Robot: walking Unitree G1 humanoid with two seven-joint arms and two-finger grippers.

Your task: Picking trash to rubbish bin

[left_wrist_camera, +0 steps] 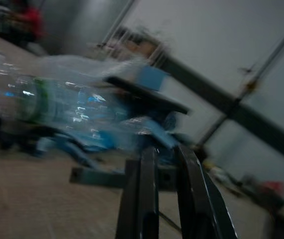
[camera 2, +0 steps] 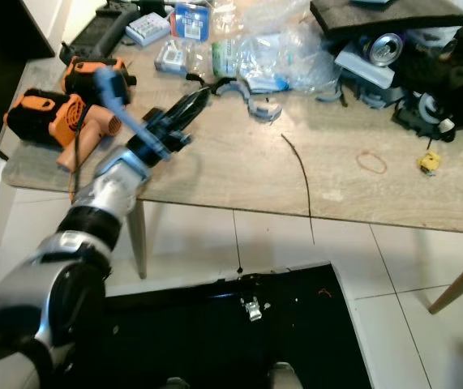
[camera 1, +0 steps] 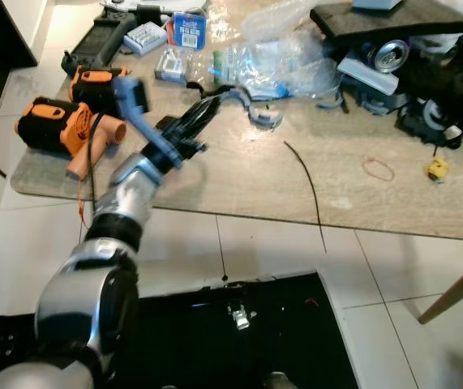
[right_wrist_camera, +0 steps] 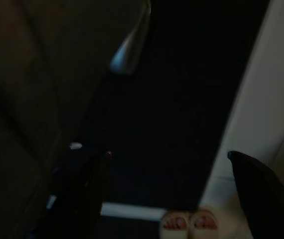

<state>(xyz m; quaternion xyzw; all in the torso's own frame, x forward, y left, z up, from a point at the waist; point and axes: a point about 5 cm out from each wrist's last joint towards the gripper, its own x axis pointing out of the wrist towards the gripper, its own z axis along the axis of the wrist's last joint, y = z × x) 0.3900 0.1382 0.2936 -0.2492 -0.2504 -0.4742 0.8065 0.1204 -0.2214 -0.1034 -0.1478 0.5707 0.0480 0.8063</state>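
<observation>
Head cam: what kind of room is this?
Probably a home workroom or utility corner, not a kitchen. A wood-look table on white floor tiles is cluttered with orange-and-black power tools, crumpled clear plastic bags and a black cable. The left hand reaches over it.

A broad stretch of the pale wood-grain tabletop [camera 1: 239, 174] lies bare in front of the left gripper [camera 1: 215, 105], crossed only by a thin black wire [camera 1: 306, 182] and, near the far right, a small red rubber band [camera 1: 378, 168] and a little yellow block [camera 1: 436, 169]. Just beyond the black fingers, a curved blue-grey plastic strip [camera 1: 255, 109] lies before the crumpled clear plastic bottles and wrapping [camera 1: 276, 57]. Two orange-and-black power tools [camera 1: 73, 121] crowd the left edge beside the arm. A heap of black gear with a silver drink can [camera 1: 392, 53] blocks the back right corner.
</observation>
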